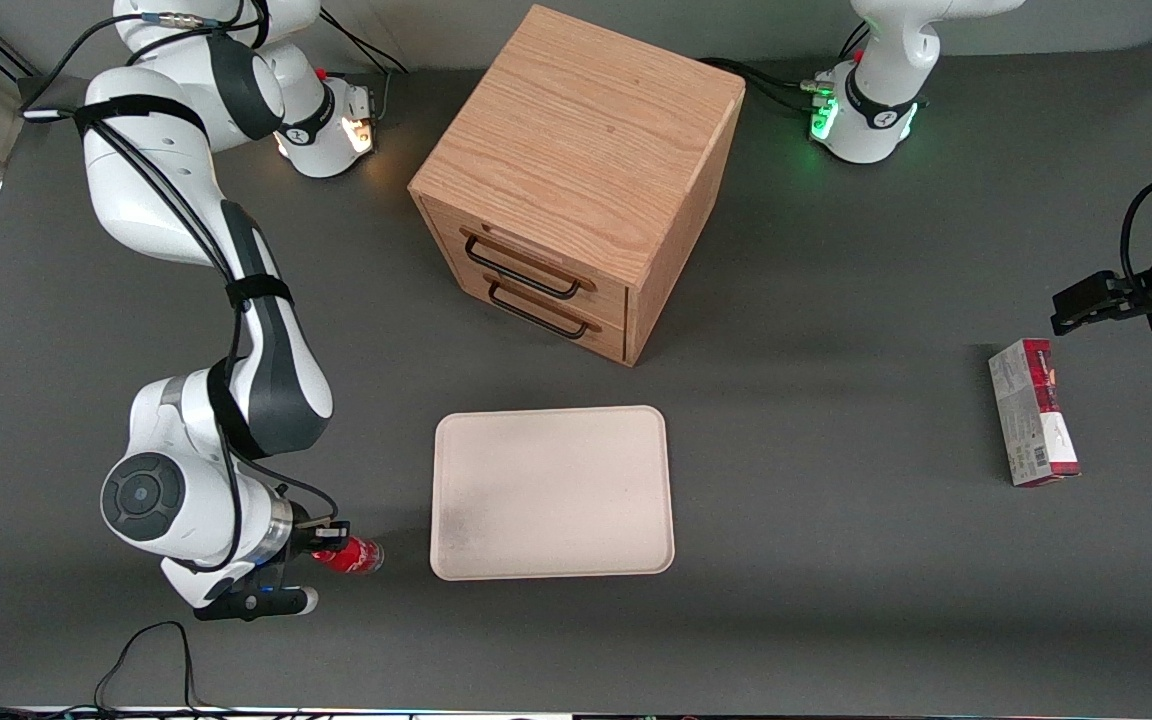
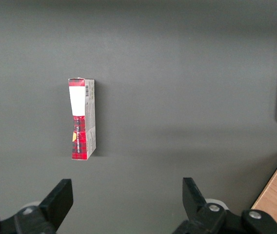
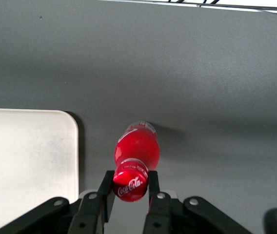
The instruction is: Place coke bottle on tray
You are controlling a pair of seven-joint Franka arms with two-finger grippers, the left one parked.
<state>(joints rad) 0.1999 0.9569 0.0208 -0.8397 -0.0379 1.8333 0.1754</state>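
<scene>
A: What is the biggest thing on the dark grey worktop (image 1: 836, 560)?

B: The light oak two-drawer cabinet with black wire handles (image 1: 576, 180). It stands farther from the front camera than the flat cream-white rectangular tray with rounded corners (image 1: 552, 492), which lies in front of its drawers and apart from it.

A: And next in size after the tray?

B: The red-and-white rectangular carton (image 1: 1033, 412), lying flat well away from the tray, toward the parked arm's end of the worktop.

A: Where is the small coke bottle with the red cap and red label (image 1: 350, 555)?

B: Just beside the tray, on the working arm's side, near the tray corner closest to the front camera. It is not on the tray; a strip of bare worktop shows between them in the wrist view. Whether its base touches the worktop, I cannot tell.

A: And the gripper (image 3: 130, 187)?

B: The black two-finger gripper sits at the bottle's top, its fingers (image 3: 107, 187) clamped on either side of the red cap (image 3: 130, 185), beside the tray's edge.
</scene>
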